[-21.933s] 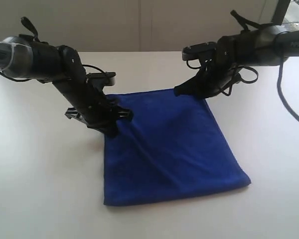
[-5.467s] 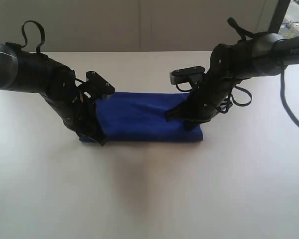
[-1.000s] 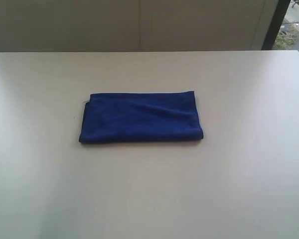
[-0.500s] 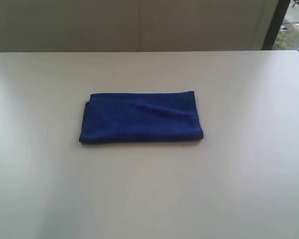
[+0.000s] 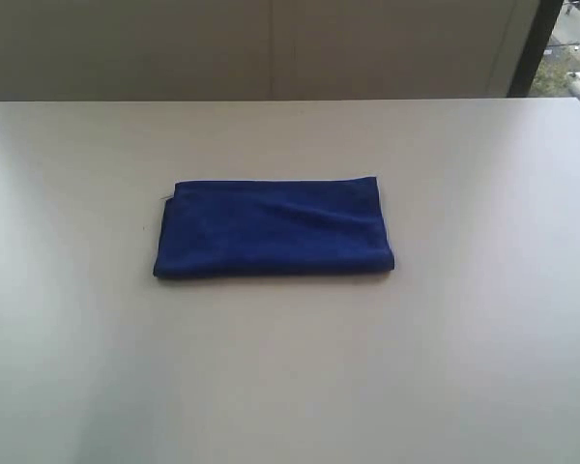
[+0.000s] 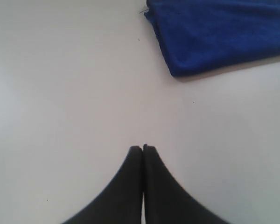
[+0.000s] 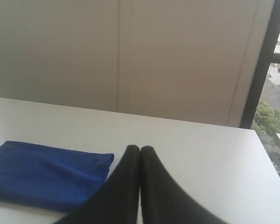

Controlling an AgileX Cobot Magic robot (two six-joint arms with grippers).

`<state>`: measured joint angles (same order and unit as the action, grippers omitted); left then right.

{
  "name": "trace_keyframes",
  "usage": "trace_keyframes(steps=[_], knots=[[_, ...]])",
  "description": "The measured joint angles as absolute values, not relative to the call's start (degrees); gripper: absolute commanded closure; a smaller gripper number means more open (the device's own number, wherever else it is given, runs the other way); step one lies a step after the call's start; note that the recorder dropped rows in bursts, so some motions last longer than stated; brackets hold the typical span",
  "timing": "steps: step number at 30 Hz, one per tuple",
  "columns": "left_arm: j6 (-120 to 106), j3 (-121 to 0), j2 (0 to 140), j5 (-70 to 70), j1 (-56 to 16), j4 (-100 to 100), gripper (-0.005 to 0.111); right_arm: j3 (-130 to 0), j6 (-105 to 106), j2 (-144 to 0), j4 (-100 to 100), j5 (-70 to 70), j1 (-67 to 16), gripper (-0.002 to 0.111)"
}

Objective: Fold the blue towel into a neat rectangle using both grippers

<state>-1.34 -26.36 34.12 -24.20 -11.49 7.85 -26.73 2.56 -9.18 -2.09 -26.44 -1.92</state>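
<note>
At desk (image 5: 464,367) centre: blue towel (image 5: 275,227) folded; likely soft, limp; pinch corners. Left gripper (image 6: 143,148), right gripper (image 7: 139,148): fingers together.

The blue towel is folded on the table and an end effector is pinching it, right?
No. The blue towel is folded on the table, but nothing pinches it: the exterior view shows it lying alone; the left end effector and right end effector are shut, empty.

Soft, even daylight, brightest by the window (image 5: 572,58) at upper right; the pale bench (image 5: 290,367) looks washed out, shadows faint, detail slightly soft.
</note>
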Motion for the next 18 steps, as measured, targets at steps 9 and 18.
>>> trace_keyframes(steps=[9,18], knots=[[-1.34,-26.36,34.12,-24.2,-11.49,7.85,0.107,-24.54,2.56,-6.99,-2.09,-24.86,-1.92,0.108],[-1.34,-26.36,34.12,-24.2,-11.49,7.85,0.107,-16.4,2.56,-3.54,-2.09,-24.74,-1.92,0.108]])
